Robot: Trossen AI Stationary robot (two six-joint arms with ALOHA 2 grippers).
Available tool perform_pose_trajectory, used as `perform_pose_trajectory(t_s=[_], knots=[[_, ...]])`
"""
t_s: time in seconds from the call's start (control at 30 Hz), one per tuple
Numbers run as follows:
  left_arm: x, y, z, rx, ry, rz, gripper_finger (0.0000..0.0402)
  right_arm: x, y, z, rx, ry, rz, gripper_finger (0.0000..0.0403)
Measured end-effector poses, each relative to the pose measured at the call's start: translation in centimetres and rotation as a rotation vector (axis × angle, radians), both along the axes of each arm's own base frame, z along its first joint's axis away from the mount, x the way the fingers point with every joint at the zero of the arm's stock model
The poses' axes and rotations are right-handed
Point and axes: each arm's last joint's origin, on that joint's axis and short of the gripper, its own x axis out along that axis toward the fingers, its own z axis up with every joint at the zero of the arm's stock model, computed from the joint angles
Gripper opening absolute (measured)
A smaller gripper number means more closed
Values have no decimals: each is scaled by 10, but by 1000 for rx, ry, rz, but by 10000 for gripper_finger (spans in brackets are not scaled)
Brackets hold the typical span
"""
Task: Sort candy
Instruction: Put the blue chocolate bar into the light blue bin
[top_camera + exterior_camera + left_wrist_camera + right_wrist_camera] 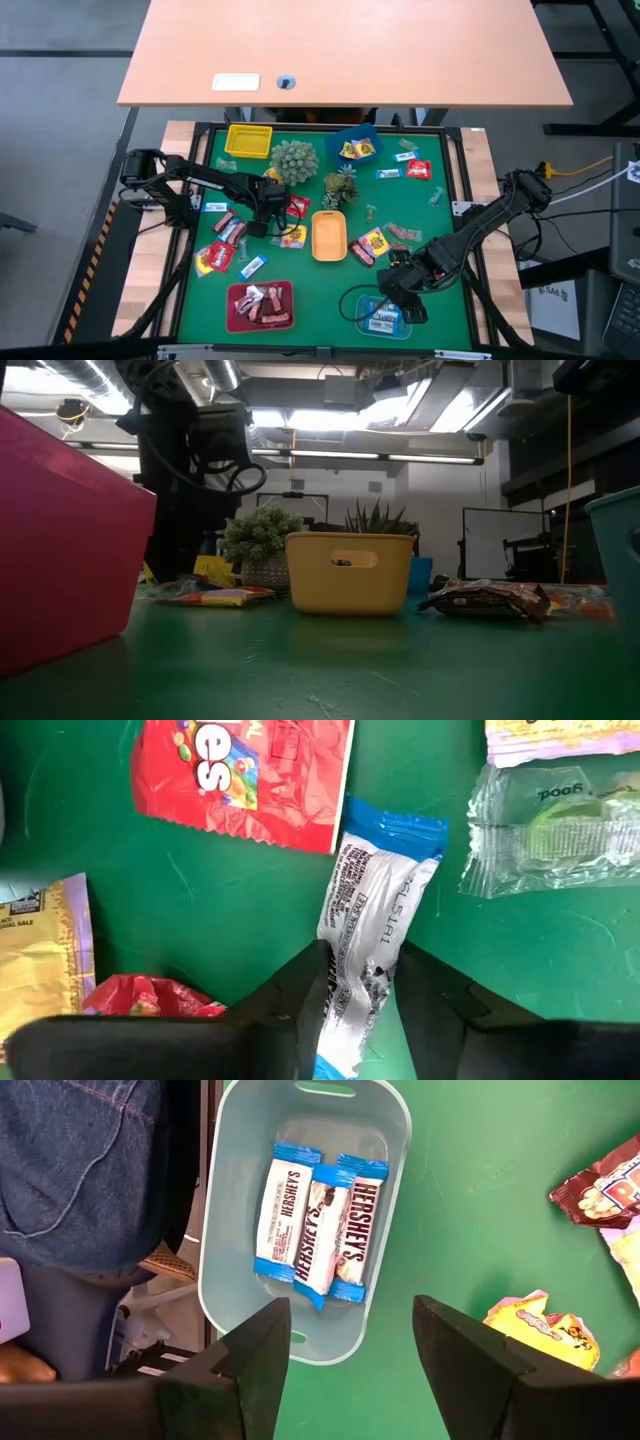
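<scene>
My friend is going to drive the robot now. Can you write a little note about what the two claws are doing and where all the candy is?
Left gripper: fingers on both sides of a blue-and-white candy lying on the green mat, closing on it, not lifted yet.
Right gripper: open and empty, above the pale blue tray.
Done: three blue-white bars in the pale blue tray; brown-pink candies in the red tray; yellow ones in the blue tray.
Left: the orange tray and yellow tray look empty; many candies lie loose on the mat, like the red pack.
</scene>
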Motion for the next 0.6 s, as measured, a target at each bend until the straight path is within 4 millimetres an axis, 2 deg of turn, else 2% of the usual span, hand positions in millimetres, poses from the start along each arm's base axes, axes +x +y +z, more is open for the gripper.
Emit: perform_pose_trajectory(t_s=[0.23,0.4,0.6], knots=[[0,-1,0,-15,-18,94,54,0,-1,0,-26,-20,2,209],[10,-1,8,-59,-66,183,47,1,-1,0,-40,-33,10,209],[23,-2,24,-122,-128,176,46,0,-3,-1,-92,-39,-3,209]])
